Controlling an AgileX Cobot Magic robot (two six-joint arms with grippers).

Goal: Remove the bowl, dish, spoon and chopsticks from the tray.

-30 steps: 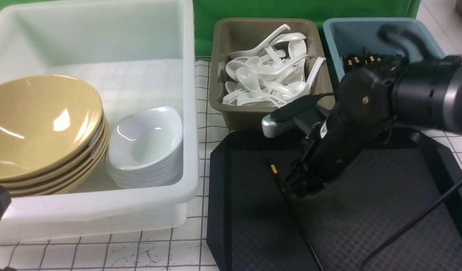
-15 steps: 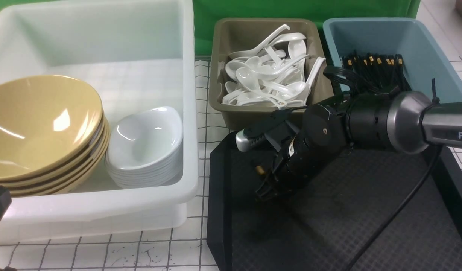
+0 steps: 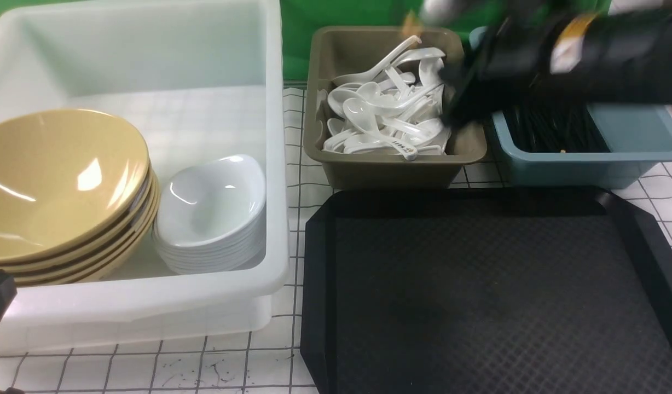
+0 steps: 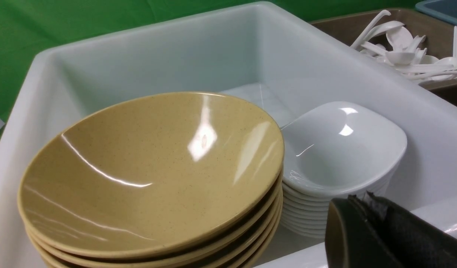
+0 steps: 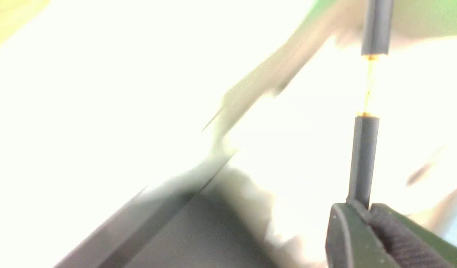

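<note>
The black tray (image 3: 478, 295) lies bare at the front right. In the right wrist view my right gripper (image 5: 362, 210) is shut on a thin black chopstick (image 5: 362, 156) with a gold band, which sticks out past the fingertips. In the front view the right arm (image 3: 566, 49) is a blur high over the olive and blue bins. A yellow bowl (image 3: 57, 175) tops a stack in the white tub, beside stacked white dishes (image 3: 213, 202). White spoons (image 3: 385, 115) fill the olive bin. My left gripper (image 4: 358, 201) is shut and empty, at the tub's near rim by the dishes (image 4: 344, 149).
The big white tub (image 3: 276, 164) stands left of the tray. Behind the tray sit the olive bin (image 3: 390, 169) and the blue bin (image 3: 631, 137), the latter holding several black chopsticks (image 3: 555, 131). A white gridded tabletop (image 3: 204, 366) lies under everything.
My right gripper closed on the chopstick down on the tray, then rose fast and swung back over the bins. The tray now shows nothing on it. The left arm has not moved.
</note>
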